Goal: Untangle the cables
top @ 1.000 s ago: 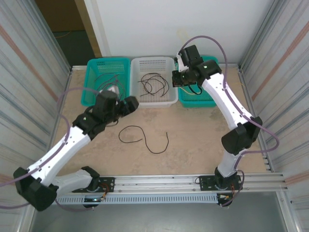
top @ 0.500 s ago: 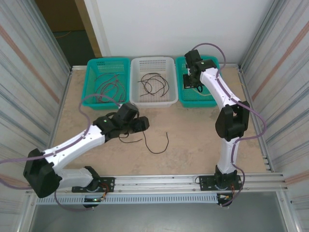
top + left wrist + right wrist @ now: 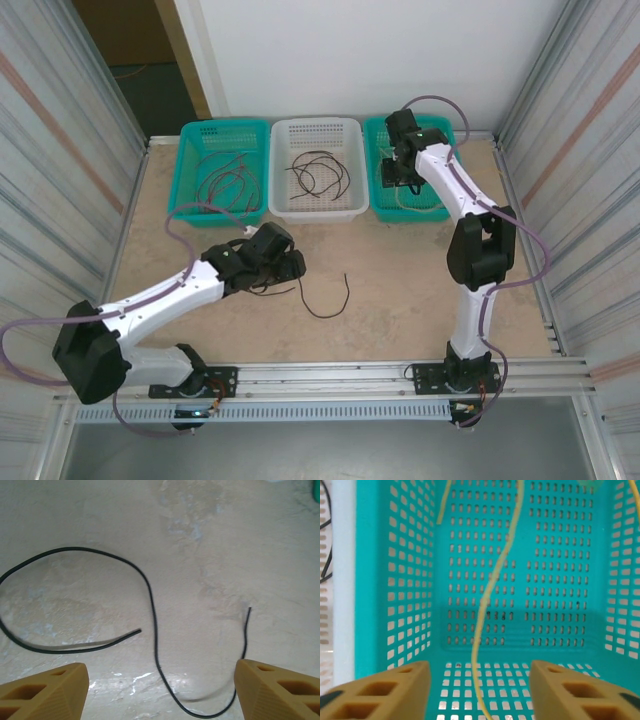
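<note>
we are holding the left gripper (image 3: 160,682), wide open and empty, over the black cable (image 3: 150,600) on the table (image 3: 225,540), while the right gripper (image 3: 480,680) is hanging open, gripping nothing, above the yellow cable (image 3: 492,587) in the teal basket (image 3: 395,580); the next move is likely calling for lowering the left jaws astride the black cable and closing.

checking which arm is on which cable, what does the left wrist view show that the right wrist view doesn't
Left wrist view: a black cable lying in loose curves on the bare table, both ends visible.

Right wrist view: a yellow cable running down inside the teal basket, with the white basket wall at the left edge.

Shared: the left gripper and the right gripper each show tan fingers spread apart at the bottom of the frame, with a thin cable in the gap, not pinched.
</note>
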Action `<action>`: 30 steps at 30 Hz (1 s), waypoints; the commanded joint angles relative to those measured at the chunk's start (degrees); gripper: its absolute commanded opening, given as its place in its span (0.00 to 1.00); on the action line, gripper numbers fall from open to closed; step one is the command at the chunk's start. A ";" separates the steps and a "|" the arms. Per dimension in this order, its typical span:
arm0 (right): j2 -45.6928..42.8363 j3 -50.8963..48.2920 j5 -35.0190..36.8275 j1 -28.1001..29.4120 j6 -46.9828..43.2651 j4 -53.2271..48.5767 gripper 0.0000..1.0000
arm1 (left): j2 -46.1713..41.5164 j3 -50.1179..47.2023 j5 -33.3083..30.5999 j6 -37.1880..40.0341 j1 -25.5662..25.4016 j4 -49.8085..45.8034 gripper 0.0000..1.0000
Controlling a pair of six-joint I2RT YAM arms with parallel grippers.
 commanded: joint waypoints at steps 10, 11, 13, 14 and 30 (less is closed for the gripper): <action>-26.10 -16.79 -2.02 10.37 6.03 3.08 0.55 | 11.29 2.10 -6.88 -3.83 -0.05 1.09 0.63; -28.08 -19.00 -2.52 12.09 6.35 3.58 0.54 | 12.61 2.46 -7.06 -3.91 0.20 1.92 0.61; -31.77 -22.81 -3.19 15.33 7.56 4.75 0.53 | 15.05 3.33 -6.83 -4.02 0.79 3.68 0.61; -33.39 -24.71 -3.98 16.91 8.24 5.50 0.52 | 16.46 3.93 -6.80 -3.99 0.99 4.45 0.60; -43.64 -28.87 -7.70 18.81 11.70 8.46 0.43 | 28.96 11.08 -5.77 -7.02 1.53 3.23 0.35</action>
